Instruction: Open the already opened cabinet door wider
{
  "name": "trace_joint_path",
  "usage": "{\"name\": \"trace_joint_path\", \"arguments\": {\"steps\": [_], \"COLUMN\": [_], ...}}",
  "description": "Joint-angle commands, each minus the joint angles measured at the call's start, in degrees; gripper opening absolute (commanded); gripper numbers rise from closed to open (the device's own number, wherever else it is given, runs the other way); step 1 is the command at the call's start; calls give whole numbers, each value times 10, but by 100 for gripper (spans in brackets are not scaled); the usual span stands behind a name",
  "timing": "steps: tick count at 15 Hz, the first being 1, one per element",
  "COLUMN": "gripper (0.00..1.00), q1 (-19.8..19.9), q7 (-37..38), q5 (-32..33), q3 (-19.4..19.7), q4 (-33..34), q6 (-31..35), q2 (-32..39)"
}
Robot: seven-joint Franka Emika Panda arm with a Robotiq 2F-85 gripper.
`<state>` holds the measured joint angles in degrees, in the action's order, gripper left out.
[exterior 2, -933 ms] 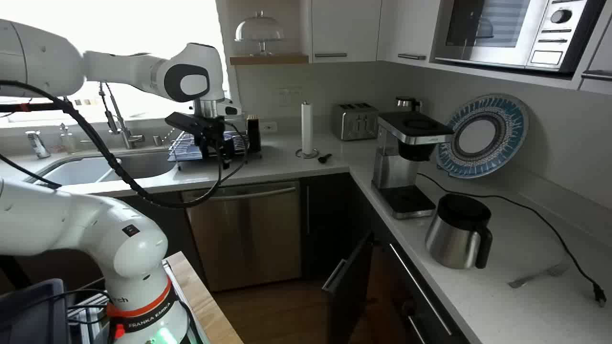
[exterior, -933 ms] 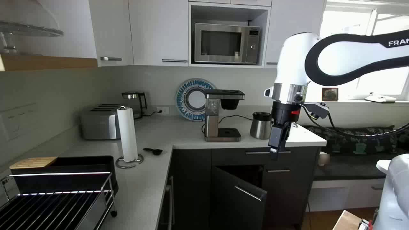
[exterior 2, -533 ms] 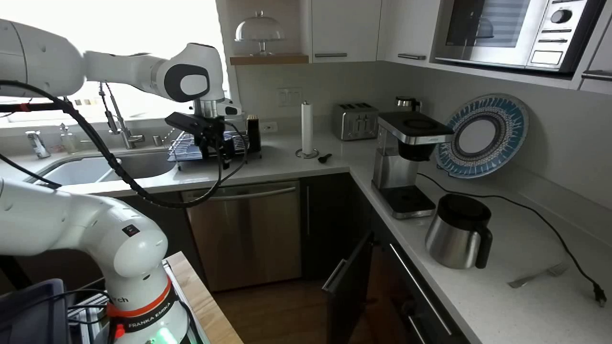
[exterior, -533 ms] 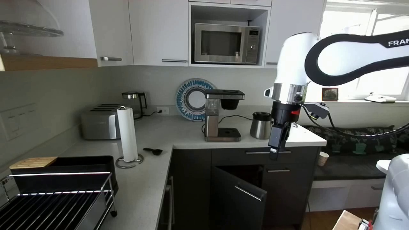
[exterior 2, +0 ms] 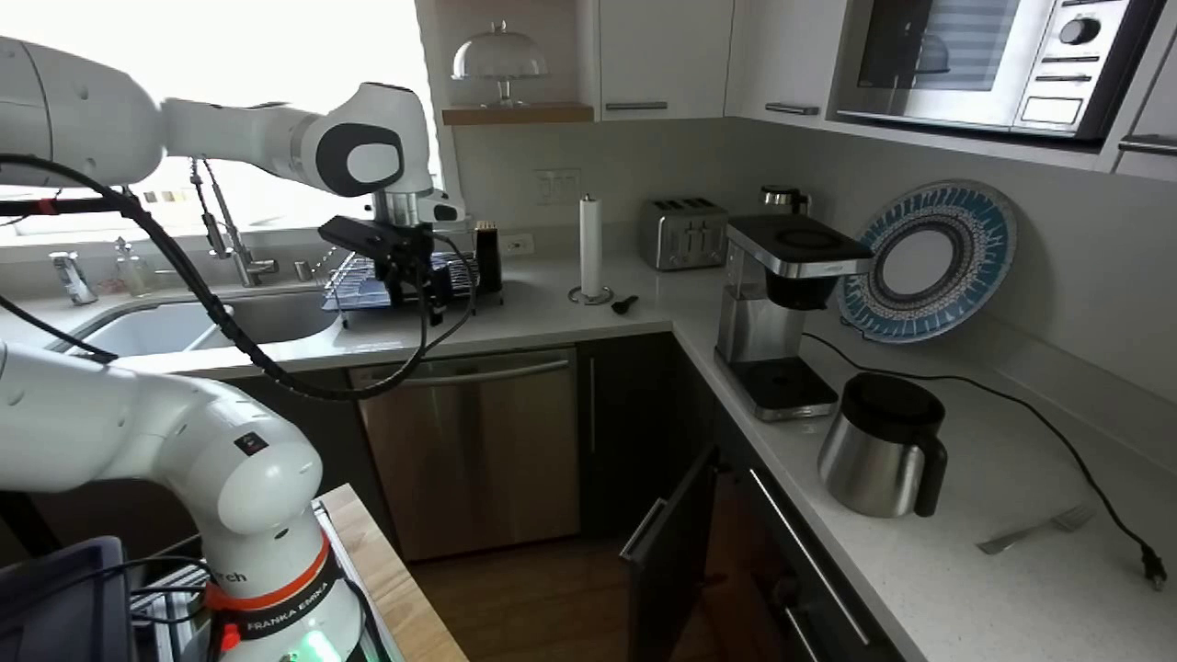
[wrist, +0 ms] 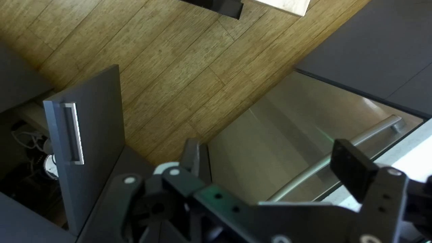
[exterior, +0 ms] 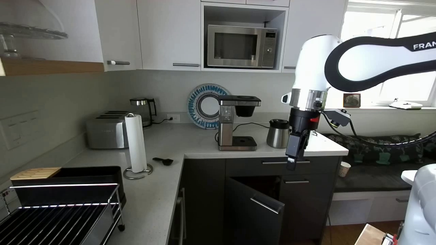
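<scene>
The cabinet door (exterior: 250, 216) is a dark panel with a silver bar handle (exterior: 264, 205). It stands partly open below the counter, angled out from the cabinet's dark opening, and also shows in an exterior view (exterior 2: 676, 552). In the wrist view the door (wrist: 98, 135) stands at the left, its handle (wrist: 76, 133) on the outer face. My gripper (wrist: 271, 162) is open, with nothing between its widely spread fingers. In both exterior views the gripper (exterior: 294, 160) (exterior 2: 436, 308) hangs pointing down at about counter height, apart from the door and its handle.
A coffee maker (exterior: 225, 136) and a steel carafe (exterior 2: 878, 450) stand on the counter (exterior 2: 1030, 487) above the door. The dishwasher (exterior 2: 469, 460) with its bar handle lies on the adjoining side. A wooden board (exterior 2: 386, 579) is beside the robot base. A drawer handle (exterior: 286, 162) sticks out nearby.
</scene>
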<state>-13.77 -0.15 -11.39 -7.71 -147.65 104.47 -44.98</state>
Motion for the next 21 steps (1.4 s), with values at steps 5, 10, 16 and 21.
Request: {"name": "trace_joint_path", "arguments": {"steps": [5,10,16,21], "gripper": [100,100,100,100], "q1": [62,112,152,165], "q7": [-64,-62,18,54], "q5": [-7,-45,-95,-191], "q3": [80,150,159,161], "q4": [5,6,10,11], "q6": [112,273,428,540], "q2": [103,217,363,440]}}
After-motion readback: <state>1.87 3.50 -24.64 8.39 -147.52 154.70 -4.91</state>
